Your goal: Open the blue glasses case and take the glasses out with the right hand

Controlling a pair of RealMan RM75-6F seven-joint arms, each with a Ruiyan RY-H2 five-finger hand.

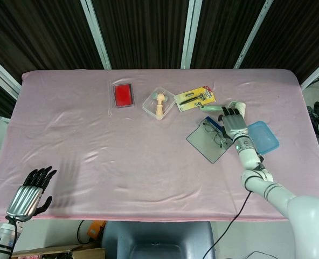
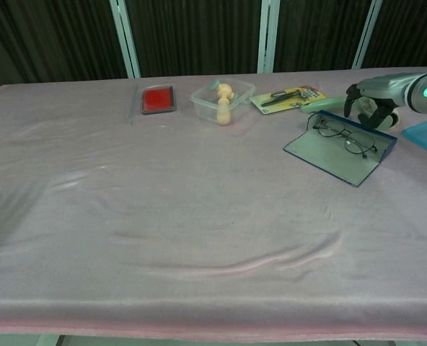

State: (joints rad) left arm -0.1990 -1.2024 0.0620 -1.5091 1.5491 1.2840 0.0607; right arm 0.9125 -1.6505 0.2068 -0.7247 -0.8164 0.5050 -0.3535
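Wide table draped in pink cloth [image 1: 122, 162], wrinkled toward the near edge, bearing all items below.

Right arm, white and segmented [image 1: 289, 202], entering from the near right corner, reaching toward the far right of the table.

Open blue glasses case with grey lining [image 1: 210, 140], lying flat on the right side of the table, lid folded out. Long axis diagonal in head view, from near right to far left; opened face turned up. In chest view, hinged blue wall on the far-right side, flat grey lid toward the centre of the table.

Light blue flat plastic lid [image 1: 263, 137], just right of the case, behind the right wrist.

Clear square plastic box [image 1: 158, 103] holding a pale wooden peg figure [image 1: 160, 107], far centre.

Yellow blister card with a dark tool [image 1: 194, 98], far, right of the box.

Red pad in a clear flat case [image 1: 123, 95], far, left of the box.

Left hand, black-fingered with silver back [image 1: 33, 194], at the near left edge of the table, fingers spread apart, holding nothing.

Right hand [image 2: 372, 101] at the far end of the case, fingers curled downward; cannot tell whether touching the case rim or the frames.

Thin dark-rimmed glasses [image 2: 345, 138], resting inside the case, lenses side by side along the case's long axis.
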